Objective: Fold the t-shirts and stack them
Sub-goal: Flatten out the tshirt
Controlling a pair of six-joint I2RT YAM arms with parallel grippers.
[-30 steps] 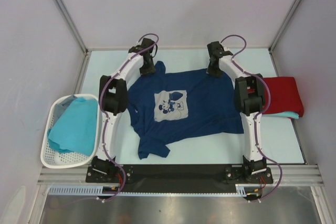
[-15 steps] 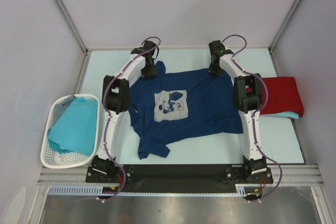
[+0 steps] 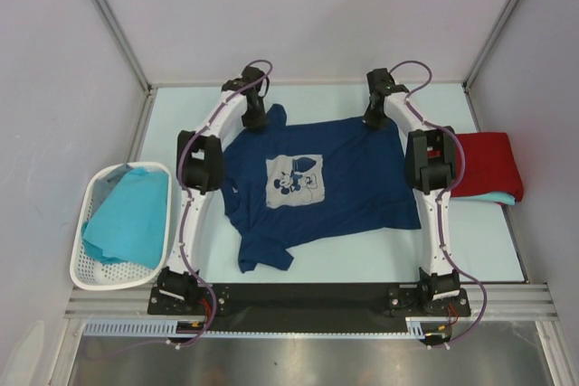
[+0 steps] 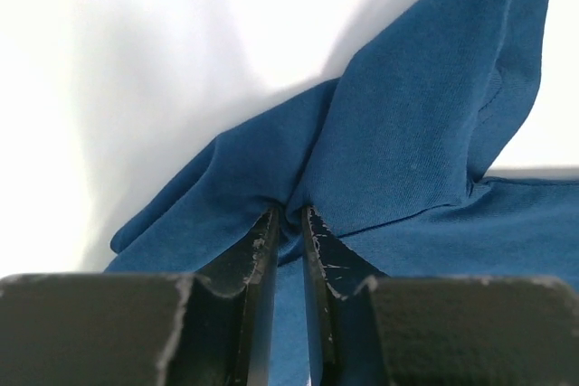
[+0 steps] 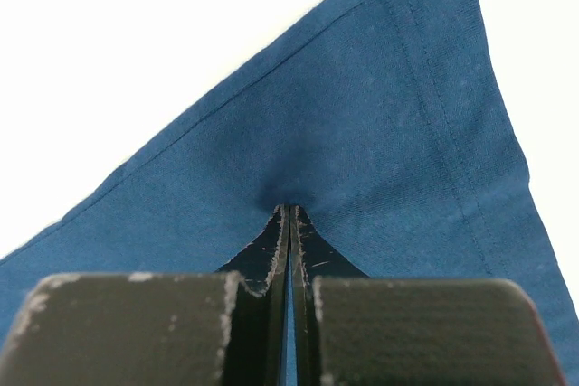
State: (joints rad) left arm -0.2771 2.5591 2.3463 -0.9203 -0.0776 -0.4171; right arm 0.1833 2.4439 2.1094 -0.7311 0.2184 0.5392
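A navy blue t-shirt point(image 3: 344, 178) with a pale grey chest print point(image 3: 294, 181) lies spread on the table, its near left part bunched. My left gripper point(image 3: 254, 120) is nearly shut on the shirt's far left corner; the left wrist view shows navy cloth point(image 4: 398, 133) pinched between the fingertips point(image 4: 264, 228). My right gripper point(image 3: 373, 118) is shut on the far right corner; the right wrist view shows the hemmed cloth point(image 5: 362, 124) clamped between the fingertips point(image 5: 279, 223). A folded red t-shirt point(image 3: 488, 162) lies on a turquoise one point(image 3: 493, 198) at the right. Another turquoise t-shirt point(image 3: 131, 214) fills the basket.
The white perforated basket point(image 3: 86, 273) stands at the table's left edge. Grey walls close in the back and sides. The pale table point(image 3: 362, 259) shows bare along the front and far back.
Both grippers have moved slightly toward the far side and a little outward, coming down and closing on the shirt. The shirt's body lies as before.
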